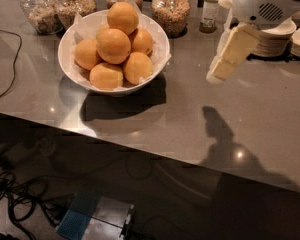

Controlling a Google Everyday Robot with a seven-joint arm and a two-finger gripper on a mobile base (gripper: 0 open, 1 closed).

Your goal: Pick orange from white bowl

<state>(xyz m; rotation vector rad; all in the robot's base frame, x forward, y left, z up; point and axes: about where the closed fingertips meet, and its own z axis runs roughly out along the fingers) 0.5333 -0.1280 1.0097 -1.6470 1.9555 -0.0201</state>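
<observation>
Several round yellow-orange oranges (pixel 113 45) are piled in the wide white bowl (pixel 66 68), which is lined with crinkled white paper and stands on the grey countertop at the upper left. My gripper (pixel 215 74) hangs from the white arm at the upper right, pointing down and to the left. It is in the air above the counter, to the right of the bowl and apart from it. It holds nothing that I can see. Its shadow falls on the counter below it.
Glass jars of grain (pixel 171 4) and a small bottle (pixel 210 10) line the back behind the bowl. A stack of small white dishes (pixel 276 38) sits under the arm at the right. A black cable (pixel 10 64) runs at the left. The counter's front edge crosses diagonally; cables and a blue box (pixel 72 224) lie on the floor.
</observation>
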